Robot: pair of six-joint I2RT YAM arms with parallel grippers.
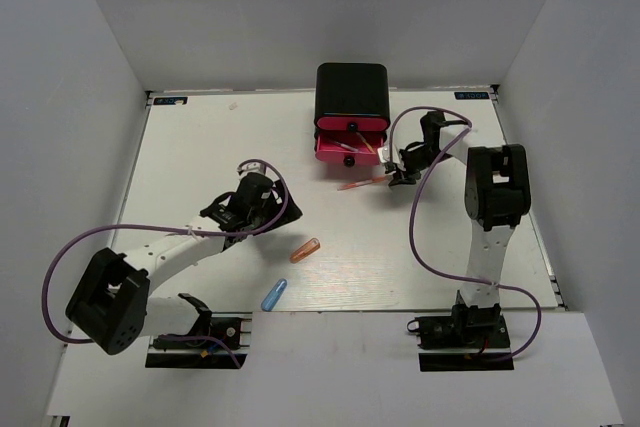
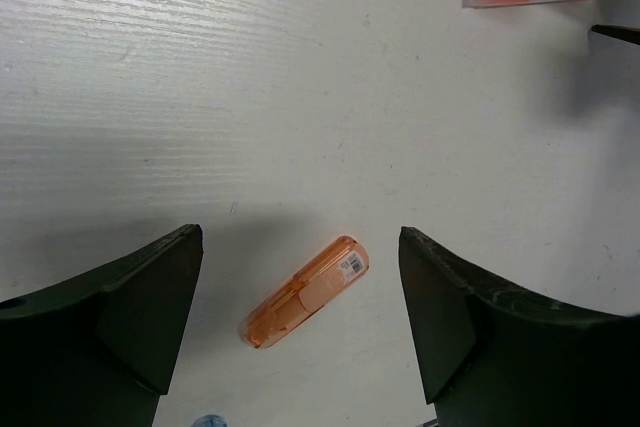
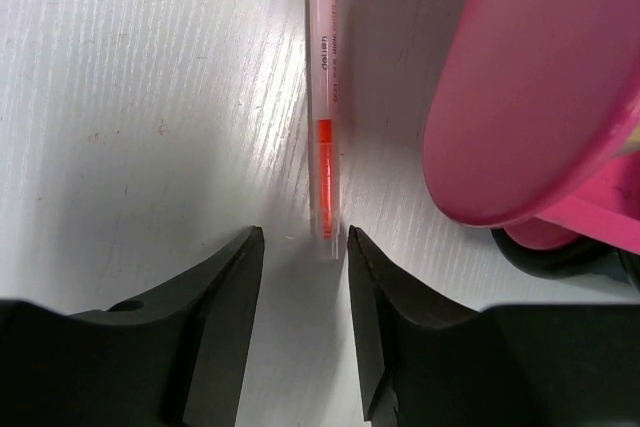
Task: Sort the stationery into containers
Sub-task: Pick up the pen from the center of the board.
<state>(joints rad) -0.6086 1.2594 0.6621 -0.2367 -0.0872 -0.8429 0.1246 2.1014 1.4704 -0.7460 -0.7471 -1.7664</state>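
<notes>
Cabinet (image 1: 352, 90) at far centre of tabletop (image 1: 200, 147), black. Lower of 2 pink drawers (image 1: 335, 144) stands pulled out at its front, thin items lying in it.

Right claw (image 3: 302, 235) sits low beside the drawers, jaws part-way apart, clamped on nothing. Pen (image 1: 362, 183), pink-orange, lies flat on the tabletop just in front of the drawers. Wrist view puts its near end at the mouth of the jaws, closer to 1 finger; contact possible, not clear.

Left claw (image 2: 298, 234) at mid-left, jaws wide apart, empty. Orange capsule (image 1: 305, 250) lies loose on the tabletop, framed between the left fingers in the wrist view. Blue capsule (image 1: 274, 294) lies nearer the arm bases, near the orange one, not touching.
</notes>
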